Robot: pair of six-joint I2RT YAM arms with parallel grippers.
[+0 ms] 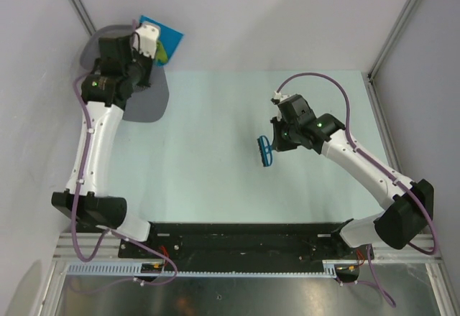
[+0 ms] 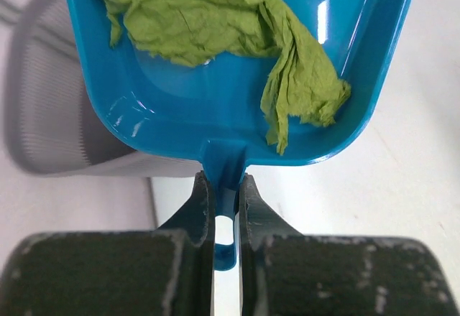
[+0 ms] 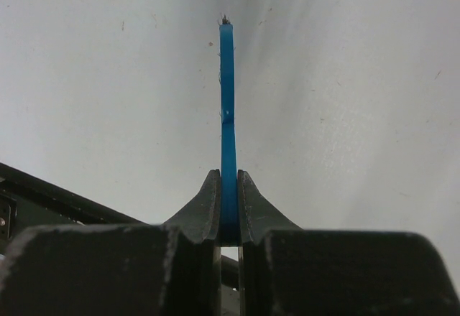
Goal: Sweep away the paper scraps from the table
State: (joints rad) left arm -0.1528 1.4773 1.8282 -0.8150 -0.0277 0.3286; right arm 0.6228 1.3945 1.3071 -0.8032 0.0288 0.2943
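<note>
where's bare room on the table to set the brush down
Widest bare patch: mid table, between the wastebasket on the left and the brush on the right. The far strip right of the dustpan is bare too. Crowded: far left corner, where wastebasket, dustpan and left end effector bunch.

Cropped and covered
Cut by the top edge of the left wrist view: dustpan [image 2: 180, 108], paper scraps [image 2: 201, 18]; mostly under the left arm [image 1: 97, 143]: wastebasket [image 1: 152, 102]

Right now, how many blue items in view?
2: dustpan in the left tool by the wastebasket, far left; brush in the right tool over the table. None apparently hidden.
</note>
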